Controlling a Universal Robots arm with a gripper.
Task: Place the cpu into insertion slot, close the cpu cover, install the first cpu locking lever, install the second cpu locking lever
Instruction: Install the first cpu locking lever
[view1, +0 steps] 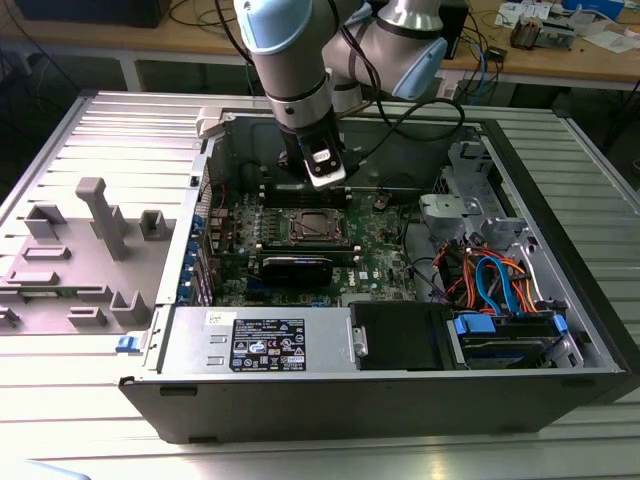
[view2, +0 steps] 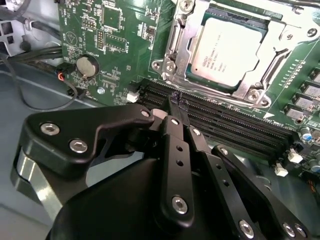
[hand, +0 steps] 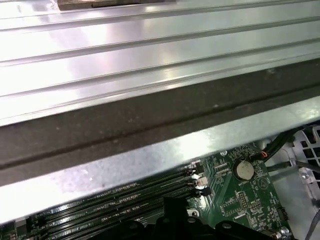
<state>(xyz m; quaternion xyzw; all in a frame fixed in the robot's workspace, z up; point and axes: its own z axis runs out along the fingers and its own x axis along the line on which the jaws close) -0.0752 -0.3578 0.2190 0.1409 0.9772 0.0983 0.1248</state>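
- Black gripper (view2: 177, 105) linkage sat closest in the second wrist view. Its jaws were drawn narrow, tips together, with nothing seen between them.
- Those tips hung over the long memory slots (view2: 225, 125), just beside the insertion slot (view2: 165, 64) and not touching it. In the exterior view the gripper (view1: 322, 168) stood inside the open computer case (view1: 400, 400), above the green motherboard (view2: 125, 45).
- Already seated in the slot, the cpu (view2: 225, 47) lay flat and square, and the cpu cover (view2: 186, 45) looked folded down around it, framing its grey top.
- Whether either locking lever was hooked, I could not tell.
- Judged from this, the step in hand was lever work. Doing it well would have meant pressing with the closed tips on the lever's end alone, keeping the push steady and level, and staying clear of the memory slots and the coin battery (view2: 86, 66).
- Small dark print showed on the cpu's top, and a black-and-white label (view1: 268, 345) sat on the grey box at the case's front. White marks dotted the board.
- Ribbed metal table (view1: 80, 420) carried the case.
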